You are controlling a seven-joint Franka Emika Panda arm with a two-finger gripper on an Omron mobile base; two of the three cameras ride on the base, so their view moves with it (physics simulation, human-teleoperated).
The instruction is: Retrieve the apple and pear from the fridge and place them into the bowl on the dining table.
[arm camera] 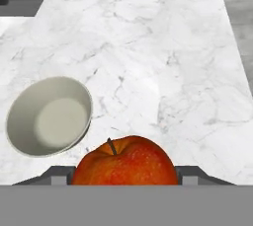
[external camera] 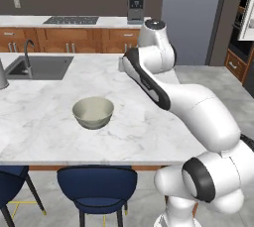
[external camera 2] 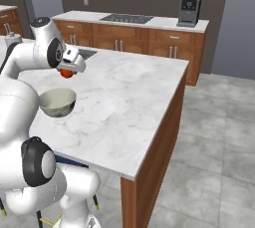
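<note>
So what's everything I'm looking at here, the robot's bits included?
apple: one, red, held above the marble top, beside the bowl.
bowl: one, off-white, empty, on the dining table.
dining table: one, white marble top, wooden base.
sink: one, grey, set in the table, with a faucet.
stovetop: one, dark, on the back counter.
coffee machine: one, black, on the back counter.
stools: two, dark blue, at the table's near edge.
gripper: one, white; its jaws are closed on the apple.
</note>
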